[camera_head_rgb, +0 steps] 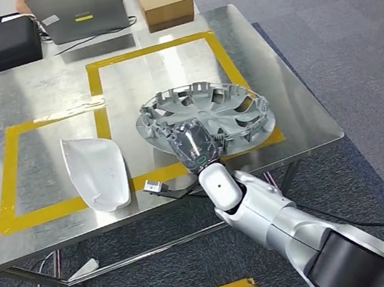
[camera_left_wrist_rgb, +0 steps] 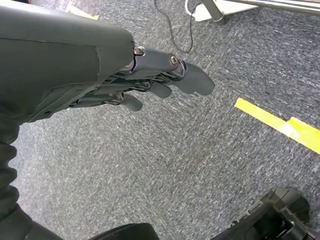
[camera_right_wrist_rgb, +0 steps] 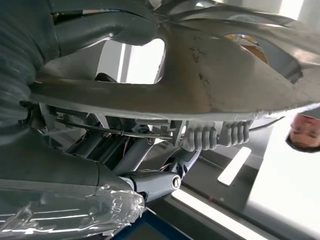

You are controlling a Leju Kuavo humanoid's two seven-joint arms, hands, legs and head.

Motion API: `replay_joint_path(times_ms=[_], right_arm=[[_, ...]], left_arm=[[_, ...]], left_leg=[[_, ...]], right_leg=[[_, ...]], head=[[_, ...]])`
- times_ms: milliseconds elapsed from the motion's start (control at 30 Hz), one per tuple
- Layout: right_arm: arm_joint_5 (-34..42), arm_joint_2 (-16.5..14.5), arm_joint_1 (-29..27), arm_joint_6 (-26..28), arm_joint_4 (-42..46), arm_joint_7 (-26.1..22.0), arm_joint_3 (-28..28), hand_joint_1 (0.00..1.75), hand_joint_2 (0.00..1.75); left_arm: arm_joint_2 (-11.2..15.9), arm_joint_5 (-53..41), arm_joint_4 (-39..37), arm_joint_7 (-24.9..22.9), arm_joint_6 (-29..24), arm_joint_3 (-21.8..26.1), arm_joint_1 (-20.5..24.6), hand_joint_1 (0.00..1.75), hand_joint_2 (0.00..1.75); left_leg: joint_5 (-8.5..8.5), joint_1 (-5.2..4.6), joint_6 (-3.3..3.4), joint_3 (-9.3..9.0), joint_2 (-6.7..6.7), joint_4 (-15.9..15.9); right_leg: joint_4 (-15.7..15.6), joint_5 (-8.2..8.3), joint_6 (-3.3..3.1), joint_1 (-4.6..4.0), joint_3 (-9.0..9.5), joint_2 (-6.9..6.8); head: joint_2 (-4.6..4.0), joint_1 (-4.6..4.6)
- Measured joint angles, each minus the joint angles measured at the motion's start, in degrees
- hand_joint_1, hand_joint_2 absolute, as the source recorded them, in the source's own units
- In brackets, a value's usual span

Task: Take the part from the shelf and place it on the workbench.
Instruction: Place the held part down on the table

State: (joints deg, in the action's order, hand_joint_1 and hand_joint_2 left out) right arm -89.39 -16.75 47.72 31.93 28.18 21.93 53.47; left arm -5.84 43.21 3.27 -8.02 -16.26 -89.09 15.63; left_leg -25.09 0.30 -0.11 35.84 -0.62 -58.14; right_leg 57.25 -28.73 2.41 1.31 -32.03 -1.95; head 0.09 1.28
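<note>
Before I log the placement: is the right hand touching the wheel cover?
Touching. The right wrist view shows the right hand closed on the wheel cover at its rim.

Bright overhead light glares off the metal workbench (camera_head_rgb: 15, 99).

One wheel cover (camera_head_rgb: 204, 115) at the surface's (camera_head_rgb: 295, 108) 4 o'clock; one white shell (camera_head_rgb: 97, 170) at 8; one laptop (camera_head_rgb: 80, 11), one black case (camera_head_rgb: 10, 43), one box (camera_head_rgb: 165, 2) around 12; two taped yellow squares (camera_head_rgb: 8, 156), perhaps sharing an edge.
</note>
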Motion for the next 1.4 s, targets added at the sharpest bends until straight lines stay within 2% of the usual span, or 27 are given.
replay_joint_path(times_ms=[433, 600, 700, 1033, 1400], right_arm=[[0.0, 0.9, 0.3, 1.3, -3.1, 0.2, 9.5, 1.75, 1.75], [0.0, 1.5, 0.4, -0.9, -4.2, 1.9, 10.1, 1.75, 1.75], [0.1, 2.6, 0.4, -1.7, -4.7, 2.1, 7.4, 1.75, 1.75], [0.0, 8.1, 0.2, -4.0, -4.9, 2.9, -7.2, 1.75, 1.75], [0.0, 9.6, 0.1, -3.7, -4.9, 2.8, -11.7, 1.75, 1.75]], left_arm=[[0.2, -1.3, 0.0, -1.2, -0.4, 0.0, 0.2, 0.0, 1.75], [0.3, -0.5, 0.0, -1.2, -1.0, 0.0, 0.2, 0.0, 1.75], [0.4, 0.8, 0.0, -1.2, -1.5, 0.0, -0.1, 0.0, 1.75], [1.2, 3.9, 0.0, -1.3, -3.4, 0.0, -1.3, 0.0, 1.75], [1.6, 4.0, 0.0, -1.9, -3.6, 0.0, -1.4, 0.0, 1.75]], left_leg=[[0.0, -0.01, 0.0, 0.0, 0.0, 0.0], [0.0, 0.0, 0.0, -0.01, 0.0, 0.0], [0.0, -0.01, 0.0, -0.01, 0.01, 0.0], [0.0, -0.09, 0.01, 0.0, 0.05, 0.0], [0.0, -0.08, 0.01, 0.0, 0.04, 0.0]], right_leg=[[0.0, 0.0, 0.0, 0.01, 0.01, 0.0], [0.0, 0.0, 0.0, 0.01, 0.01, -0.01], [0.0, 0.0, 0.0, 0.01, 0.02, -0.02], [0.0, 0.03, 0.04, 0.09, 0.04, -0.06], [0.0, 0.02, 0.03, 0.08, 0.02, -0.05]], head=[[0.0, -0.01], [0.0, 0.0], [0.0, 0.0], [0.0, -0.01], [0.0, 0.0]])
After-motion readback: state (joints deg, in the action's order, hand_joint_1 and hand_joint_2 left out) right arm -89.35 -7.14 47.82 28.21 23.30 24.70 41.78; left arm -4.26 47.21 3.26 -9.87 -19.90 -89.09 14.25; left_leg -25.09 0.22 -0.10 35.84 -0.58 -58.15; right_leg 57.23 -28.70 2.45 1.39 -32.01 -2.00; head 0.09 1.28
